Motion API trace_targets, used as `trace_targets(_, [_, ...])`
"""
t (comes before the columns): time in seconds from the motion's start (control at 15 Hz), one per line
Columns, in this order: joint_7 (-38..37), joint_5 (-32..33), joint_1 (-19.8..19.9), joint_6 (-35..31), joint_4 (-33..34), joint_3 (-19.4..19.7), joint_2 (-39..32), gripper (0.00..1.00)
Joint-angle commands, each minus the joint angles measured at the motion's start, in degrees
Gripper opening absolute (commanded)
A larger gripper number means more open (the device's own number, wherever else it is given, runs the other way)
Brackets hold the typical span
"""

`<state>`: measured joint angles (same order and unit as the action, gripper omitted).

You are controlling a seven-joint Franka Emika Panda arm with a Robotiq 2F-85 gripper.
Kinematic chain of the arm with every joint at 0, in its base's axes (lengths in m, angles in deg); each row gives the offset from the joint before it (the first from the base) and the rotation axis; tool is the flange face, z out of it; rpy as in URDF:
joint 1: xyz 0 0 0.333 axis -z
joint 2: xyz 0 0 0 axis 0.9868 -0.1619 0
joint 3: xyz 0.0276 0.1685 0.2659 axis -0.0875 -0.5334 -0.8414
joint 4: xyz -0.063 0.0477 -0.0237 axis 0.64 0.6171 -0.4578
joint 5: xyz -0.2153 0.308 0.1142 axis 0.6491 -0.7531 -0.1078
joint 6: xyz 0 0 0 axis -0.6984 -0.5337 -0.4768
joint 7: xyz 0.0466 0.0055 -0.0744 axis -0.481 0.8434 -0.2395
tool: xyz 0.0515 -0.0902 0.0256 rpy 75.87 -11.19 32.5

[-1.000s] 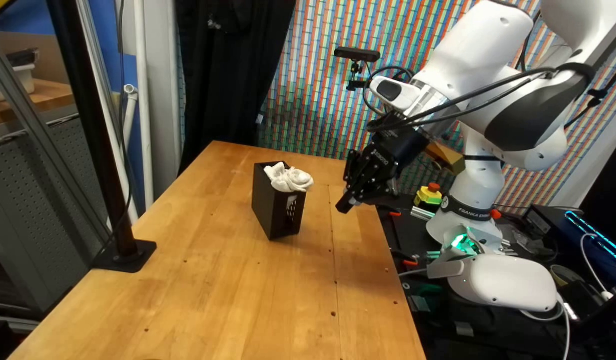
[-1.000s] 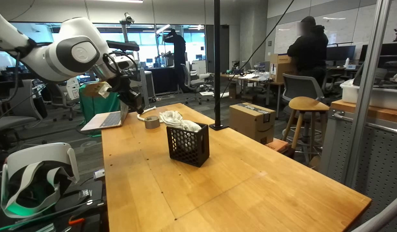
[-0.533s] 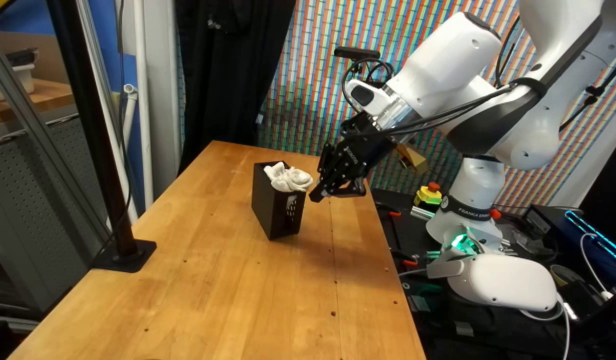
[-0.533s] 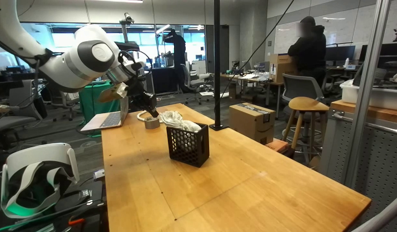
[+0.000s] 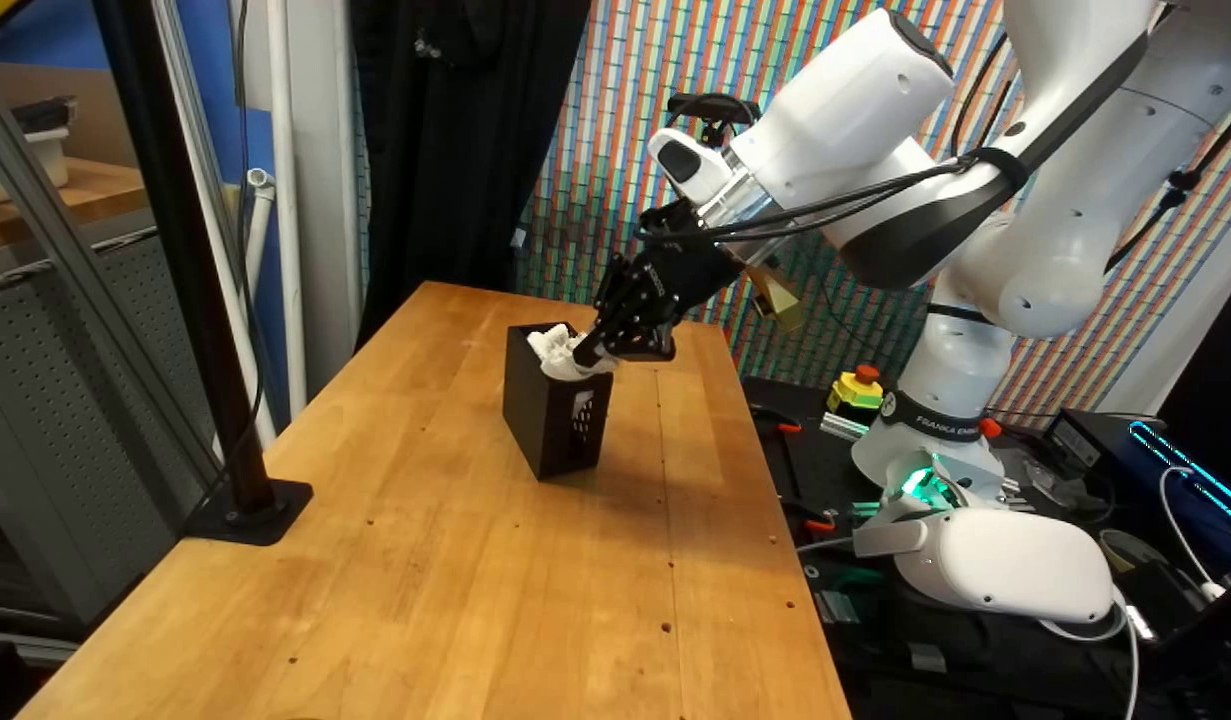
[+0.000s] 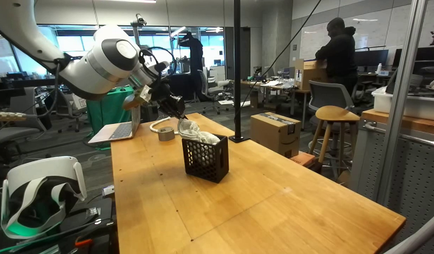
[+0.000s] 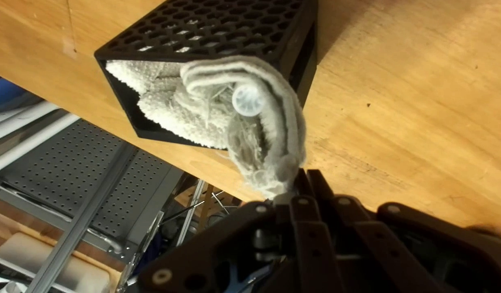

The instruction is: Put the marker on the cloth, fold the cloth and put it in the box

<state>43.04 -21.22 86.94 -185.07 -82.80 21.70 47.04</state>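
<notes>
Well, in an exterior view the arm [image 5: 845,110] reaches over the table [image 5: 425,600] from the right, its hand [image 5: 587,352] slanting down to touch the cloth [image 5: 547,343]. The cloth sits rumpled in the mouth of the box [image 5: 550,420], partly above the rim, and the box stands upright on the table. A black post [image 5: 187,250] stands at the table's left edge; off to the right are a white headset [image 5: 1015,565] and a red-topped button [image 5: 860,386].

In an exterior view the box shows a latticed side, with pale cloth visible through the holes. The cloth bulges over the rim, and the hand's tip meets its raised end. Beyond the box a roll of tape [image 6: 166,134] rests on the table, and a laptop [image 6: 121,131] lies by the far left corner. Farther back, a person [image 6: 338,53] stands near a whiteboard [image 6: 370,35].

In the wrist view the hand's fingers [image 7: 320,187] are closed together, and the cloth's folded end lies against them. Inside that fold shows a round, pale end, probably that of the marker [image 7: 248,100]. The rest of the cloth is packed down in the box, whose dark inner wall shows along one side.
</notes>
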Motion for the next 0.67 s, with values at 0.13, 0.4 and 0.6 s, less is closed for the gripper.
trace_targets(0.13, [-5.1,4.6,3.9,0.4,2.0,-2.5,-0.7,0.07])
trace_targets(0.4, [-5.5,4.2,4.4,0.5,1.6,-2.6,-0.9,0.07])
trace_targets(0.6, [-6.0,4.9,5.0,1.0,1.2,-3.1,-0.5,0.08])
